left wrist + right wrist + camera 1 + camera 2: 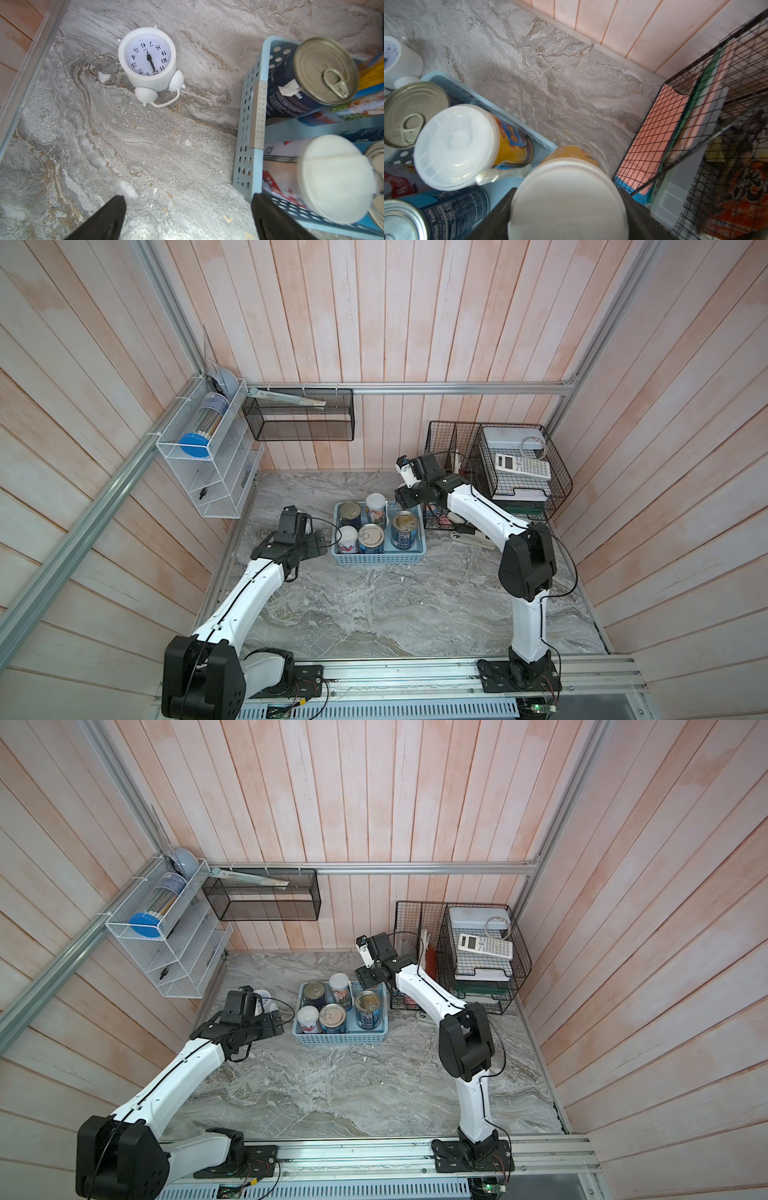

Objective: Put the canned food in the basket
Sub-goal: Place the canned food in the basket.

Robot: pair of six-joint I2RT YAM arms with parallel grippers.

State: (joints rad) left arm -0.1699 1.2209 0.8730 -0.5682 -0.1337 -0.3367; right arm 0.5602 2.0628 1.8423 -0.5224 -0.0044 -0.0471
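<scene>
Marbled counter [374,614]; blue perforated basket [376,559] with five upright cans [371,536]; right gripper [566,209] clamped on white-lidded orange can [566,187]; left gripper [187,207] wide.

- Table top [374,605]: grey veined stone look, smooth, with a dull sheen.
- Basket [376,559]: light blue plastic, smooth, its walls punched with holes.
- Silver-topped cans [324,68]: bare ribbed metal lids, softly shiny; dark blue glossy printed labels.
- White-lidded cans [456,145]: matt white plastic lids over glossy colourful printed labels.
- Clock [145,60]: smooth white plastic, matt.
- Walls [415,323]: pale pinkish wood planks, matt, whitewashed look.
- Wire racks [444,443]: thin black metal wire.
- Frame rails [457,388]: brushed silvery metal.
</scene>
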